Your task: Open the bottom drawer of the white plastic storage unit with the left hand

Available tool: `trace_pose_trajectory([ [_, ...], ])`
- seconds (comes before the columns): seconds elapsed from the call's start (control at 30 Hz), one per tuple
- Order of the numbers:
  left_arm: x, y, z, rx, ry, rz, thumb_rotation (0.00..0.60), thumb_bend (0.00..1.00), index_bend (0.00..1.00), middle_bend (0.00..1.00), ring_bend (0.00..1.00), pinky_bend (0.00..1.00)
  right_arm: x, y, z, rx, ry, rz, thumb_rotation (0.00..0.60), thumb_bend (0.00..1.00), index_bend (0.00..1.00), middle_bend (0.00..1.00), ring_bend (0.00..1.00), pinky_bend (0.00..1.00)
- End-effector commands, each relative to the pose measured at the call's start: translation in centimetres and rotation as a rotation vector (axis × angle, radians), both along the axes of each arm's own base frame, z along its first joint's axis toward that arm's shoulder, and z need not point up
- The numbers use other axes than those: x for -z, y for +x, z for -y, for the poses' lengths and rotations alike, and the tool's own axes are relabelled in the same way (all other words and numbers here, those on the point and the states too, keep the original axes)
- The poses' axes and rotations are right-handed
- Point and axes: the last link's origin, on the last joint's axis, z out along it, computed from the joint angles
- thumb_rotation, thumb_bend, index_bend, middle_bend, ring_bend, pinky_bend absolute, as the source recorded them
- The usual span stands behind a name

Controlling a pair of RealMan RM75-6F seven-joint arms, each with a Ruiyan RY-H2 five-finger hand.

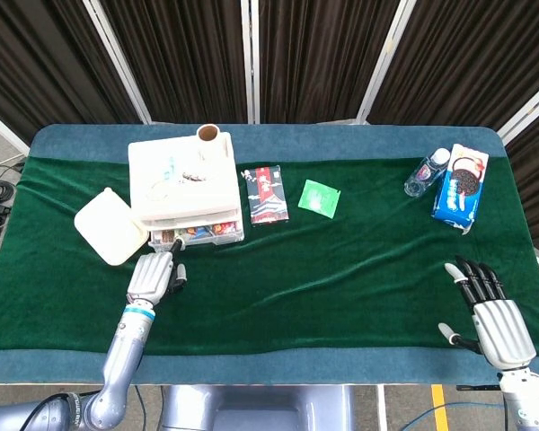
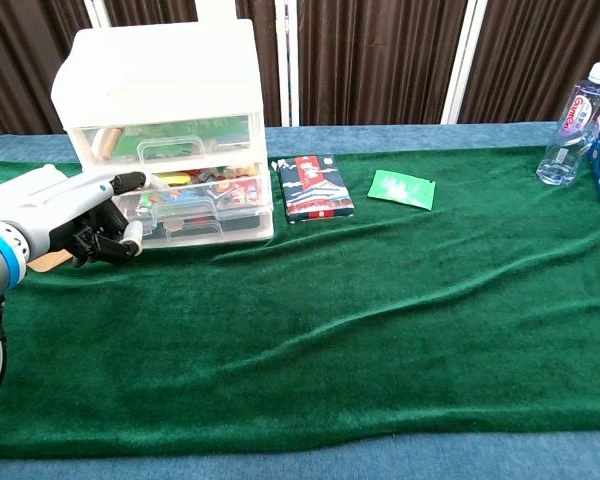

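The white plastic storage unit point(image 1: 181, 184) point(image 2: 162, 120) stands at the back left of the green cloth, its three clear drawers facing me. The middle one is partly pulled out, but the bottom drawer point(image 2: 198, 229) point(image 1: 198, 236) looks pushed in. My left hand point(image 1: 153, 276) point(image 2: 72, 214) hovers just in front of the unit's left corner. One finger stretches toward the middle drawer's front, the others are curled in, and it holds nothing. Whether that finger touches the drawer is unclear. My right hand point(image 1: 490, 316) lies spread near the front right edge, empty.
A white square container point(image 1: 110, 226) lies left of the unit, and a cardboard tube point(image 1: 207, 135) stands at the unit's back edge. To the unit's right are a dark snack packet point(image 1: 265, 193) point(image 2: 315, 187) and a green packet point(image 1: 319, 197) point(image 2: 402, 189). Far right: a water bottle point(image 1: 427, 172) point(image 2: 578, 125) and a blue cookie box point(image 1: 461, 184).
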Motion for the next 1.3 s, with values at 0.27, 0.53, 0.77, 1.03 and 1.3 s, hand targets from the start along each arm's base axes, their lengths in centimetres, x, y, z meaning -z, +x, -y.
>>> trace_pose_trajectory([
  [0.27,-0.6,0.4,0.6,0.009,-0.018,0.037,0.6,0.76,0.36,0.86,0.76,0.72,0.0,0.1,-0.1,-0.004,-0.001,-0.002,0.6,0.09,0.03,0.0,0.0,0.0],
  [0.53,-0.9,0.5,1.1,0.019,-0.027,0.051,0.6,0.76,0.39,0.86,0.76,0.72,0.0,0.1,-0.1,-0.004,-0.001,-0.002,0.6,0.09,0.03,0.0,0.0,0.0],
  [0.77,-0.8,0.4,1.2,0.018,-0.031,0.05,0.6,0.76,0.46,0.86,0.76,0.72,0.0,0.2,-0.1,-0.008,-0.004,-0.003,0.6,0.09,0.03,0.0,0.0,0.0],
  [1.03,-0.8,0.4,1.3,0.023,-0.039,0.051,0.6,0.76,0.55,0.86,0.76,0.72,0.0,0.2,-0.2,-0.01,-0.003,-0.002,0.6,0.09,0.03,0.0,0.0,0.0],
  [1.3,-0.7,0.7,1.7,0.035,-0.053,0.044,0.6,0.76,0.54,0.86,0.76,0.72,0.0,0.2,-0.2,-0.009,-0.002,-0.001,0.6,0.09,0.03,0.0,0.0,0.0],
])
